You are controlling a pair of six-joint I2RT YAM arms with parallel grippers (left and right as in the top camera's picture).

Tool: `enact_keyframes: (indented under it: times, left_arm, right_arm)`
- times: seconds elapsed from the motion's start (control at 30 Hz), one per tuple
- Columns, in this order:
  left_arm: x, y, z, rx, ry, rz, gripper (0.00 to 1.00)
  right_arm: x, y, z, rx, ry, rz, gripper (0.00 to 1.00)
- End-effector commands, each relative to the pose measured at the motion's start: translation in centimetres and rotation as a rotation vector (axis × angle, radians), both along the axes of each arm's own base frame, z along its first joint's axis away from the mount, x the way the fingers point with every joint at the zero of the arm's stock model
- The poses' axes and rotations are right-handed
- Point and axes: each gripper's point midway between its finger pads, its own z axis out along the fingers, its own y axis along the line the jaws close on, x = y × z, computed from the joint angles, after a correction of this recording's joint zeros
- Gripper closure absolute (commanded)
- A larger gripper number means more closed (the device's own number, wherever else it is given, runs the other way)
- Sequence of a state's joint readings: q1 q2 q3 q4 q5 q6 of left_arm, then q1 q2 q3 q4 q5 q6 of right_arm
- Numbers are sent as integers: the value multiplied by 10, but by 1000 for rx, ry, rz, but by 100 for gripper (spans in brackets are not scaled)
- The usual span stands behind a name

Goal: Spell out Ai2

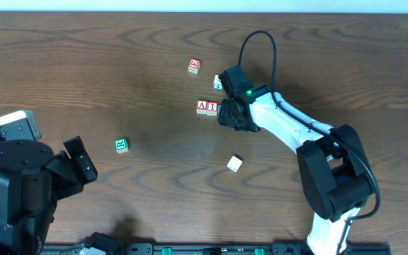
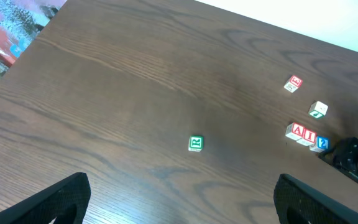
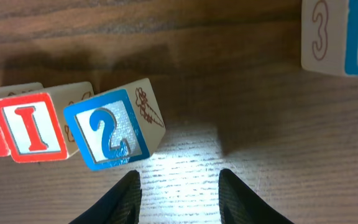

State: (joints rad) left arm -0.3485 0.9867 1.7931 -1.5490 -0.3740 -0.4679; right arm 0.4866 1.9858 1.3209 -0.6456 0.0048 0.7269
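The dark brown wood-grain table [image 1: 119,71] under me looks matt, with fine ridged grain showing in one brightly lit patch. The blue-bordered wooden cube marked "2" [image 3: 114,129] has a smooth painted face with a slight sheen. Its sides are bare pale wood with a thin printed drawing. The red-bordered wooden cube marked "I" [image 3: 36,127] is finished the same way. The fingers [image 3: 126,199] of my right gripper [image 3: 179,193] look like matt black plastic. My right arm's white shell [image 1: 282,124] looks smooth and faintly glossy.

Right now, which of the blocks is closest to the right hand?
The blue-bordered 2 block, tilted, just ahead of the open right hand. The red-bordered I block beside it lies farther from the fingertips.
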Motion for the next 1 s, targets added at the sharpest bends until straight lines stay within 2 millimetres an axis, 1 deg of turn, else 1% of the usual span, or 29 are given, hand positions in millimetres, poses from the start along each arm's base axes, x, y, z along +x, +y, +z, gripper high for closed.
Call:
enact_keyframes:
  times: [0.0,0.33,0.7,0.87,0.9,0.97]
  left_arm:
    - [0,4,2,15,-5,16,5]
    - [0,4,2,15,-6,17,5]
    - [0,4,2,15,-5,17,4]
    - [0,4,2,15,-6,17,5]
    - [0,4,2,15,-6,17,5]
    - [0,5,3,18,-6,19,5]
  right_arm:
    - [3,-3,-1,-31,-26,5,59]
    - [11,-3,-4,-35,-53,0,59]
    - [9,5,-4,10,-40,-2,58]
    - [10,5,-4,11,-42,2,58]
    - [9,6,-4,19,-35,7,59]
    - [3,8,-5,40,-5,19,58]
